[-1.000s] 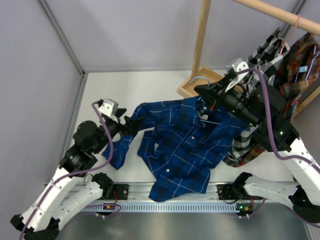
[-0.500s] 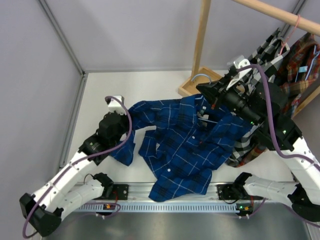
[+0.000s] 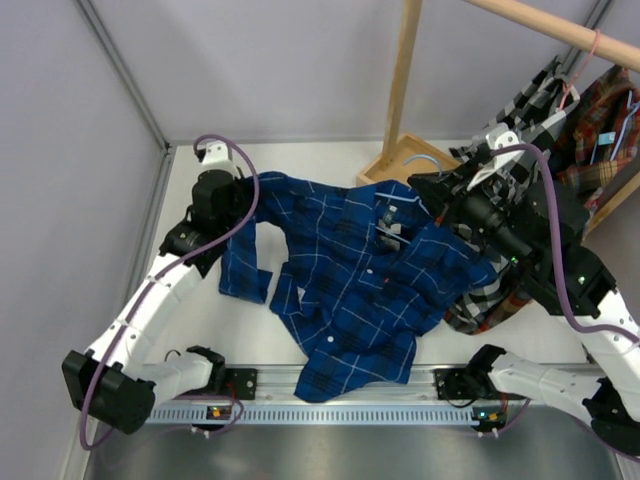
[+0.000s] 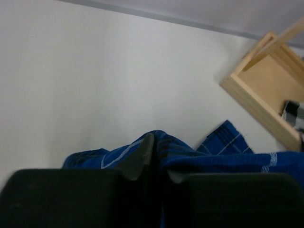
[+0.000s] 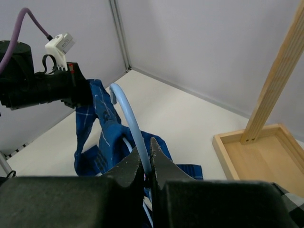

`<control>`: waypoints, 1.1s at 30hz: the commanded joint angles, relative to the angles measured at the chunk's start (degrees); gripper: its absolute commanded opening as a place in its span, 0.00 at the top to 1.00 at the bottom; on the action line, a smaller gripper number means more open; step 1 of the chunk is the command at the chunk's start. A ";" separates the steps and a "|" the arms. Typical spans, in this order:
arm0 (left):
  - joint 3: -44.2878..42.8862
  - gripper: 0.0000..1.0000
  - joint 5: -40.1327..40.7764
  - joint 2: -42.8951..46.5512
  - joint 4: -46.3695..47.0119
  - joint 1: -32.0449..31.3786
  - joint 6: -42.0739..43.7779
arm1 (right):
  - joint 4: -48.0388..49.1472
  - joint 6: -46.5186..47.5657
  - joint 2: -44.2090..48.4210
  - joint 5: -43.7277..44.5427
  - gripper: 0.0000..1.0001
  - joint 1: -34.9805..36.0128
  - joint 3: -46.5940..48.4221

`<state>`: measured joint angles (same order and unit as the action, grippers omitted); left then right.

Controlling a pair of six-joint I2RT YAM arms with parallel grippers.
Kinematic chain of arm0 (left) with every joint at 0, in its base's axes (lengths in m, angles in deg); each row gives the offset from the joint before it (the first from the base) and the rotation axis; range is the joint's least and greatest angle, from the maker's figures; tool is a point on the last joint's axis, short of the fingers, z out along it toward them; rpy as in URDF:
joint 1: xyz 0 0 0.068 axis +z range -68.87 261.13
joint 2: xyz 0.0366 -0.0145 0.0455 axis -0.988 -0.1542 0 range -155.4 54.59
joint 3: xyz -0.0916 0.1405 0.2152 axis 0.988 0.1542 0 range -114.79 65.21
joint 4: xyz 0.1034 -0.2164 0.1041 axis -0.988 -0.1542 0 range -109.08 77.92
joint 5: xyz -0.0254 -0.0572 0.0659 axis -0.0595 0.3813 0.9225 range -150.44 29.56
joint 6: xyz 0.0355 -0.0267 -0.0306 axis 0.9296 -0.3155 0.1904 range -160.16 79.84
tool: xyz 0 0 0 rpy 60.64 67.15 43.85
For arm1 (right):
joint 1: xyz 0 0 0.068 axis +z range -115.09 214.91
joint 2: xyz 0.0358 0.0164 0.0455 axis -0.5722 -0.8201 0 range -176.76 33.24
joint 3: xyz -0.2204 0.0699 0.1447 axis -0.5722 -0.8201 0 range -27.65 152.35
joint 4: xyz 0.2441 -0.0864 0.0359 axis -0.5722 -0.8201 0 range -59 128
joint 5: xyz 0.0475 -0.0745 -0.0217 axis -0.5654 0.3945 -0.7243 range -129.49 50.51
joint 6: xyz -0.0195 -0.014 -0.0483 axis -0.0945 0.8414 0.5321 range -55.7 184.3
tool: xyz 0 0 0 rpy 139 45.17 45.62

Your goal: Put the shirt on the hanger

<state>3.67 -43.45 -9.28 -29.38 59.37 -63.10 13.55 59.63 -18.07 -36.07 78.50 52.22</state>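
Note:
The dark blue plaid shirt (image 3: 360, 290) lies spread across the middle of the table, collar toward the far side. My left gripper (image 3: 243, 186) is shut on a fold of the shirt at its far-left shoulder. In the left wrist view that fold of shirt (image 4: 209, 156) bunches over the left gripper (image 4: 156, 152). My right gripper (image 3: 420, 190) hovers by the collar. In the right wrist view the right gripper (image 5: 148, 156) is shut on the light-blue hanger (image 5: 127, 116) just below its hook. The hanger's frame runs down into the shirt (image 5: 102, 135) and is partly visible in the collar opening.
A wooden rack post (image 3: 403, 80) rises from its tray-like base (image 3: 385, 178) at the back right. A black-and-white checked shirt (image 3: 535, 100) and a red-brown plaid shirt (image 3: 600, 130) hang from the rail (image 3: 560, 30). A wall (image 3: 70, 200) stands close on the left.
My left gripper closed on the shirt's shoulder and carried it toward the far left, stretching the cloth. My right gripper shifted slightly right with the hanger.

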 commanded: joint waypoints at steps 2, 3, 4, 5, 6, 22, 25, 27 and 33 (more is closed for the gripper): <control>-3.15 0.47 -7.49 2.25 0.34 0.40 3.07 | 5.02 -0.34 -0.63 1.33 1.00 -0.62 1.77; -3.41 0.35 -8.72 3.05 0.25 0.31 4.38 | 5.02 -0.34 -0.81 1.33 1.00 -0.62 1.86; -3.94 0.30 -8.73 3.84 -0.01 0.31 4.83 | 5.20 -0.26 -0.90 1.67 1.00 -0.62 1.86; -6.03 0.27 -8.30 4.54 -0.88 0.40 5.36 | 5.20 -0.26 -1.25 2.11 1.00 -0.62 1.86; -7.70 0.19 -8.21 5.16 -3.16 0.40 7.10 | 5.20 -0.34 -1.34 2.64 1.00 -0.70 1.78; -35.04 0.02 -68.93 -13.28 -19.16 -17.62 42.08 | 5.46 -1.49 -0.99 -7.98 1.00 -0.62 -0.42; -39.07 0.03 -69.81 -16.62 -25.31 -17.62 47.01 | 5.46 -1.22 -0.29 -9.39 1.00 -0.62 -1.12; -41.11 0.10 -68.77 -19.69 -29.00 -17.70 48.60 | 5.46 -0.52 0.07 -11.23 1.00 -0.70 -1.39; -49.11 0.23 -71.13 -27.60 -40.50 -17.53 53.25 | 6.43 0.18 0.86 -14.93 1.00 -0.62 -2.35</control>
<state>-41.50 -110.66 -34.40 -61.36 41.67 -16.00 14.64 59.28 -18.77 -47.76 78.48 49.86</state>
